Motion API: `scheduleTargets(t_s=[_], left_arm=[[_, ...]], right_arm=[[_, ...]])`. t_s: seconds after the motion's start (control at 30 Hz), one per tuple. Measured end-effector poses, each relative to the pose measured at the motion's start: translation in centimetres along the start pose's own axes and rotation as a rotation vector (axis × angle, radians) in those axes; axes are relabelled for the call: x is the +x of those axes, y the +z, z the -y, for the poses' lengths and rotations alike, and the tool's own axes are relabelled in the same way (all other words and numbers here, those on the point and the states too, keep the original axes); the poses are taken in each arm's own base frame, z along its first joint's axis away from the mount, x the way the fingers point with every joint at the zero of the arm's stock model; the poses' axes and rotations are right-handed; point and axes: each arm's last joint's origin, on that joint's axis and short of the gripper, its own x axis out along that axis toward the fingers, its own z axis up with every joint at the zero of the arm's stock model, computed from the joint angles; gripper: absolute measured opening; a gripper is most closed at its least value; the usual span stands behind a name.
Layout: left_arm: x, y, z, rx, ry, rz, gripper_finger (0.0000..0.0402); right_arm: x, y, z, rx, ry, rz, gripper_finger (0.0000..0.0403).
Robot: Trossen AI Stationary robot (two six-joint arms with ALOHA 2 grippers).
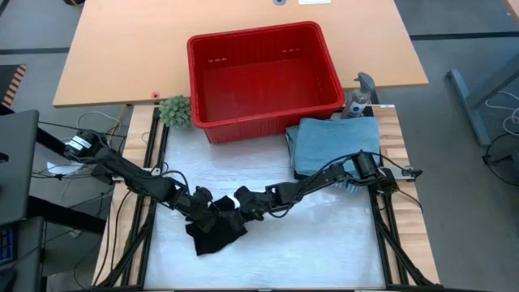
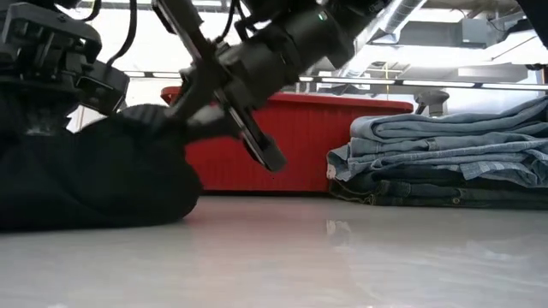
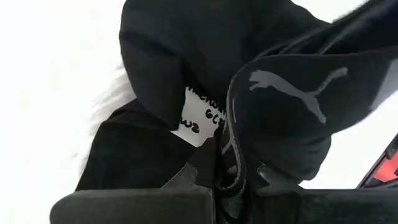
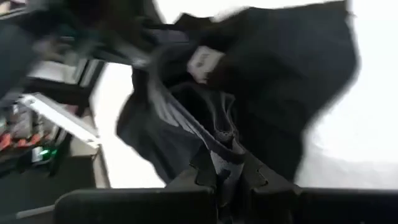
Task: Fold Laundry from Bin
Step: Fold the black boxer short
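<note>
A black garment (image 1: 214, 233) with a grey cat logo on its elastic waistband (image 3: 292, 87) and a white label (image 3: 200, 119) lies bunched on the white table top, left of the middle. My left gripper (image 1: 212, 208) and my right gripper (image 1: 240, 200) meet over its far edge, both shut on it. The red bin (image 1: 263, 77) stands at the far side with no cloth showing in it. A stack of folded light blue denim (image 1: 334, 142) lies to the bin's near right. My left gripper pinches the garment's elastic waistband (image 3: 231, 163) between its two fingers, close to the white label, slanting down from the table's left. The band is raised off the table; the bulk of the cloth (image 2: 86, 184) rests on it. My right gripper pinches a bunched edge of the same garment (image 4: 225, 163) between its two fingers, several layers by the look, slanting down from the table's right. The cloth runs slack away from the fingers, and its lower part lies on the table.
A small green plant (image 1: 174, 111) stands at the bin's near left corner. A grey object (image 1: 361, 93) sits beyond the denim stack. The white table top (image 1: 324, 235) shows bare in front of and to the right of the black garment.
</note>
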Motion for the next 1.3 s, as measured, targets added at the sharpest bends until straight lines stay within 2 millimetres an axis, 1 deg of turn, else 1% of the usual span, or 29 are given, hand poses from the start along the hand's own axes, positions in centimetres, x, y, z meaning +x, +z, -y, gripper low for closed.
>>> scheduleTargets(t_s=[0.2, 0.37, 0.53, 0.7, 0.87, 0.97, 1.13, 1.3], left_arm=[[-1.1, 0.0, 1.0, 0.006, 0.058, -0.016, 0.0002], [-2.2, -0.4, 1.9, 0.025, 0.114, -0.036, 0.0002], [-3.4, -0.5, 2.8, 0.033, 0.150, -0.022, 0.0002], [-3.5, -0.9, 3.0, 0.004, 0.163, 0.020, 0.0002], [-3.6, -1.7, 2.8, -0.030, 0.192, 0.063, 0.0002], [-3.6, -2.2, 2.8, -0.043, 0.198, 0.070, 0.0002], [-3.7, -3.2, 2.8, -0.074, 0.195, 0.112, 0.0002], [-3.9, -3.9, 2.6, -0.115, 0.215, 0.149, 0.0002]], right_arm=[[-0.4, 1.2, -1.6, -0.071, 0.013, 0.001, 0.0035], [-0.6, 1.7, -1.1, -0.101, -0.054, -0.026, 0.0035], [-0.8, 2.7, -1.5, -0.148, -0.035, -0.002, 0.0035], [-0.9, 3.4, -1.3, -0.217, -0.032, 0.012, 0.0035], [-0.9, 4.2, -0.9, -0.222, -0.011, -0.004, 0.0035], [-0.9, 4.7, -0.9, -0.268, 0.005, 0.007, 0.0035], [-1.1, 5.8, -0.9, -0.290, 0.077, 0.022, 0.0035], [-1.1, 6.8, -0.3, -0.341, 0.078, 0.036, 0.0034]])
